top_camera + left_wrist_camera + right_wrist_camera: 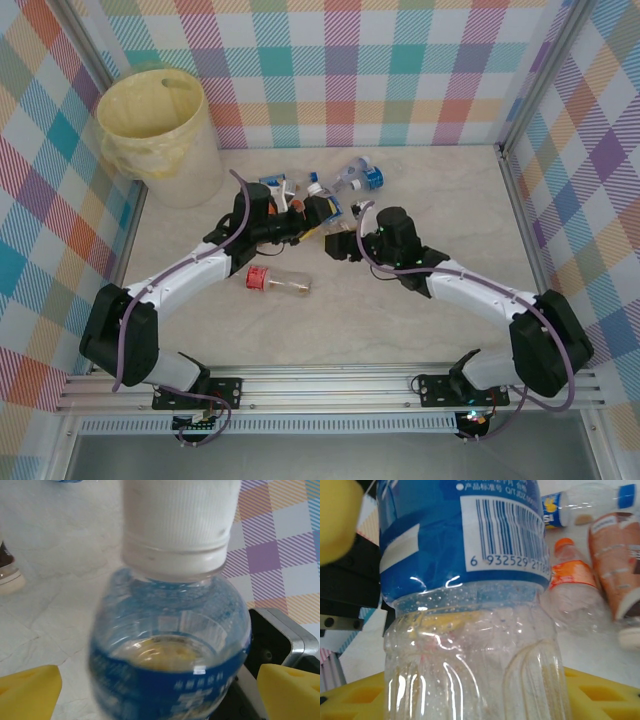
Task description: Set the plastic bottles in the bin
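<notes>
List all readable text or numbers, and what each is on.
"6 932529 211", cut off: barcode on the blue-label bottle, right wrist view.
Print above that barcode: too small to read.
Characters on the blue label, left wrist view: blurred, unreadable.
Orange-capped bottle label: unreadable.

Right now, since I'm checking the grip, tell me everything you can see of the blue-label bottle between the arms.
The blue-label bottle is clear, ribbed plastic with a white ridged cap and a blue wrap bearing a barcode; droplets bead its inside. The right gripper's yellow fingers clamp its body, and the left gripper's fingers stand wide apart beside its shoulder without touching.
</notes>
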Motion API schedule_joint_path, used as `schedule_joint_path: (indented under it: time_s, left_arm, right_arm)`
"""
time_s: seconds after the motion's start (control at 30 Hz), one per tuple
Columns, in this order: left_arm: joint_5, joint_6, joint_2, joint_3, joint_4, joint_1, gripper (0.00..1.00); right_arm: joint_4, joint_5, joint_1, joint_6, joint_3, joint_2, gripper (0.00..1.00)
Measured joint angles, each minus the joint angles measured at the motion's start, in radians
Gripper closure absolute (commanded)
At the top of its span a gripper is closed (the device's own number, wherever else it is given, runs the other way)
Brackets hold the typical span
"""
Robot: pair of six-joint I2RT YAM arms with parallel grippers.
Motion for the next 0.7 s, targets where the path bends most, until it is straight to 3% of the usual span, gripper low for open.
schedule_joint_path:
  time_s: [0.1, 0.33, 0.47, 0.57, 0.7]
  left_arm:
    - [-0.027, 0.001, 0.000, 0.006, 0.006, -0.002, 0.01]
    - [-0.092, 0.042, -0.001, 0.023, -0.030, -0.002, 0.19]
    - [-0.128, 0.077, -0.009, 0.039, -0.074, 0.000, 0.24]
    - [-0.156, 0.083, -0.023, 0.040, -0.095, 0.000, 0.24]
    - [-0.175, 0.087, -0.032, 0.041, -0.108, -0.001, 0.27]
  right_arm:
    - [0.018, -0.028, 0.010, 0.012, 0.027, 0.038, 0.50]
    - [0.035, -0.093, 0.015, 0.046, 0.100, 0.099, 0.48]
    - [0.028, -0.137, 0.014, 0.053, 0.151, 0.139, 0.46]
    - [0.026, -0.164, 0.014, 0.052, 0.168, 0.154, 0.39]
    - [0.008, -0.172, 0.015, 0.041, 0.173, 0.153, 0.21]
